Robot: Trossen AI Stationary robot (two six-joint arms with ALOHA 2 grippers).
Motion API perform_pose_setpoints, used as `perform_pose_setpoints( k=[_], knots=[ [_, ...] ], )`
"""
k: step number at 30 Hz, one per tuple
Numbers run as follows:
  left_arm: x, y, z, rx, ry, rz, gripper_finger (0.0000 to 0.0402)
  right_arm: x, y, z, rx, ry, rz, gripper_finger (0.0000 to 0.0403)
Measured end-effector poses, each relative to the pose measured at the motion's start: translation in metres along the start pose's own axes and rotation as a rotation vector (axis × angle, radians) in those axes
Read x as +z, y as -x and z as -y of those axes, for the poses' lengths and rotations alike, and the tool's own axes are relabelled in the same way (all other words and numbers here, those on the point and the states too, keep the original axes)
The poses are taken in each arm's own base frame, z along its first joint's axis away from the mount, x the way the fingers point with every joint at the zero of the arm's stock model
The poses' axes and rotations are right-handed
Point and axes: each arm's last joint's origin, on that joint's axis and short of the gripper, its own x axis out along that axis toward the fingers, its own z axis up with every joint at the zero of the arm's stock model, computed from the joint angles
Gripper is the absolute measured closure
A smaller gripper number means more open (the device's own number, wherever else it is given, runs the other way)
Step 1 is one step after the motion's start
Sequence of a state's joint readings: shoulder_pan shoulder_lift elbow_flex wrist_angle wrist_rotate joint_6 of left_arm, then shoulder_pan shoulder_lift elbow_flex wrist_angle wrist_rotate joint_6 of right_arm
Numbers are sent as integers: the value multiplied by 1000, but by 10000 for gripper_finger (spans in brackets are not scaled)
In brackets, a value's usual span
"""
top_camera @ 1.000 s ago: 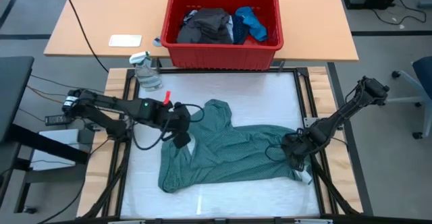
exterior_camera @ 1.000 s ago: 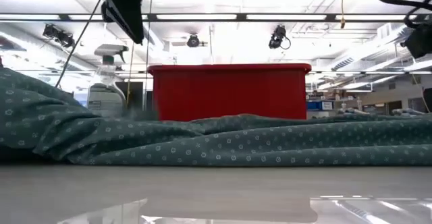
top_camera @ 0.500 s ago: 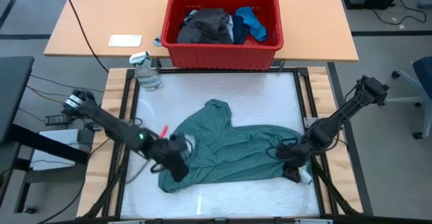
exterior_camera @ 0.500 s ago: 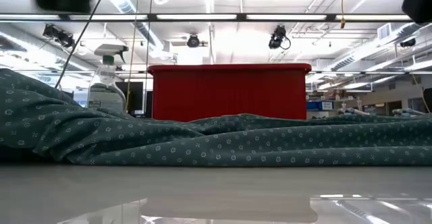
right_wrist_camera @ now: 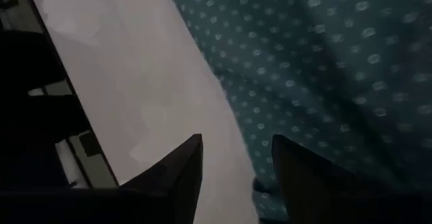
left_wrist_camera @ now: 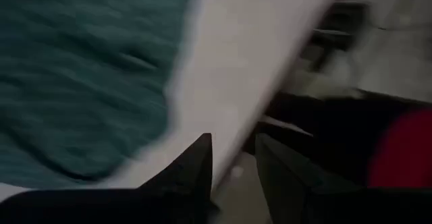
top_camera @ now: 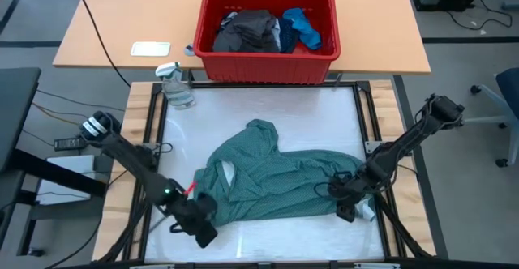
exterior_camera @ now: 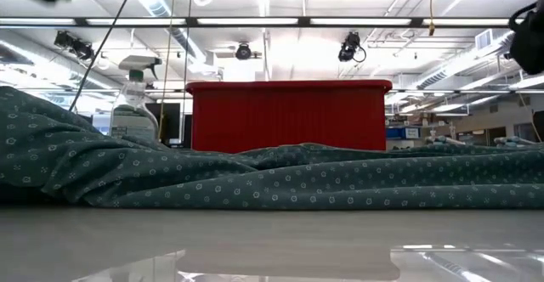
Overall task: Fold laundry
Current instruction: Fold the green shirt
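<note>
The high camera is looking straight down on the whole table (top_camera: 259, 107). The low one is sitting at tabletop height, facing the bin (exterior_camera: 289, 116) across the shirt (exterior_camera: 255, 180). Both wrist cameras are peering down close at shirt edge and table.

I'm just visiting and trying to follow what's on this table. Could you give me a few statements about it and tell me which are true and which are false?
1. The teal-green shirt lies spread on the white work surface. True.
2. The red bin is empty. False: it holds crumpled clothes, a dark grey piece and a bright blue piece among them.
3. The spray bottle stands by the work surface's far left corner, near the bin. True.
4. The left gripper is lifting the shirt off the table. False: its fingers are empty, beside the shirt's near left edge.
5. The right gripper is at the shirt's right end. True.
</note>
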State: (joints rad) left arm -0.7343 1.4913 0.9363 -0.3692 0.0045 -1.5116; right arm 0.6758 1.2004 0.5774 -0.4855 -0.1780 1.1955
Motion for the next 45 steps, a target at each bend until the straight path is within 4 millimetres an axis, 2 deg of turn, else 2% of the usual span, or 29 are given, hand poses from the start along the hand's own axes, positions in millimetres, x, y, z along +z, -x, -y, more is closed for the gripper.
perform_pose_setpoints(
  k=[4,9,13,18,22,27,30,32,36,38,41,45],
  knots=[
    [-1,-16,-18,195,-30,-1,285,-4,-2,-2,-12,10,35,219],
    [-3,-25,-43,458,-5,-47,285,-5,-3,-3,-24,35,55,219],
    [-6,-26,-53,572,-37,-137,285,-6,-3,5,-122,20,80,219],
    [-6,-16,-63,682,-20,-231,285,-8,-3,11,-192,25,75,219],
    [-7,-7,-62,673,-23,-262,285,-11,-2,6,-153,33,108,219],
    [-7,-2,-60,648,-61,-271,285,-19,-2,-18,48,115,219,220],
    [-7,-2,-60,649,-65,-267,285,-21,-10,-15,-30,81,249,228],
    [-7,-3,-60,653,-71,-253,285,-22,-17,-6,-126,39,198,233],
    [-9,-5,-67,673,-61,-265,285,-37,-21,-1,-173,7,-87,241],
    [-12,-5,-71,686,-57,-277,285,-51,-12,-7,-158,67,-174,242],
    [-14,-6,-75,697,-64,-281,285,-70,5,-12,-141,168,-207,243],
    [-14,-6,-77,708,-64,-277,285,-78,20,-9,-108,214,-208,243]
  ],
)
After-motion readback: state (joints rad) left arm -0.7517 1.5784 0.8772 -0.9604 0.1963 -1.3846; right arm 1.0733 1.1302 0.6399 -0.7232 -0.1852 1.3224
